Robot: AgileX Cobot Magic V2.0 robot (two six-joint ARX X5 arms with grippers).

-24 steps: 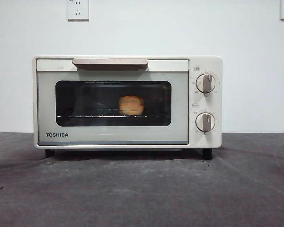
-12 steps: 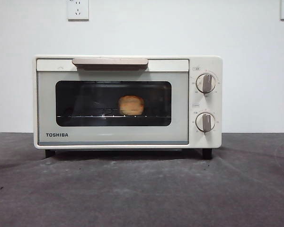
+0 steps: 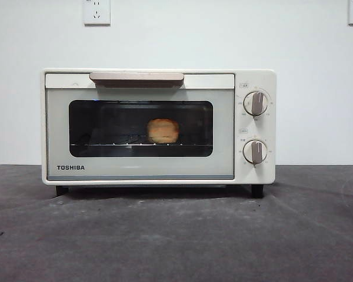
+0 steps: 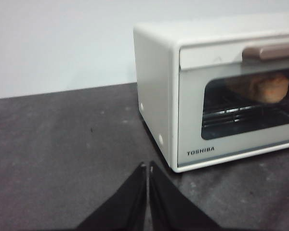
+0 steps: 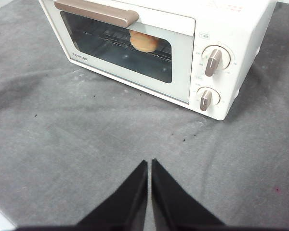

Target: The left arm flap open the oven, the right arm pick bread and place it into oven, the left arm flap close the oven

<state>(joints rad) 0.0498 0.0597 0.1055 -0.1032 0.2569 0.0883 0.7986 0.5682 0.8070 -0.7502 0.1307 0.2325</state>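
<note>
The cream-white Toshiba oven (image 3: 159, 126) stands on the dark table with its door shut, beige handle (image 3: 136, 77) at the top. Behind the glass, the golden bread (image 3: 163, 130) rests on the wire rack; it also shows in the left wrist view as bread (image 4: 262, 86) and in the right wrist view as bread (image 5: 143, 42). My left gripper (image 4: 148, 167) is shut and empty, low over the table off the oven's (image 4: 202, 91) left front corner. My right gripper (image 5: 149, 163) is shut and empty, well back from the oven (image 5: 183, 43). Neither arm appears in the front view.
Two round knobs (image 3: 256, 103) sit on the oven's right panel. Wall sockets (image 3: 97, 12) hang on the white wall behind. Wrinkled dark grey cloth (image 3: 176, 235) covers the table in front of and beside the oven.
</note>
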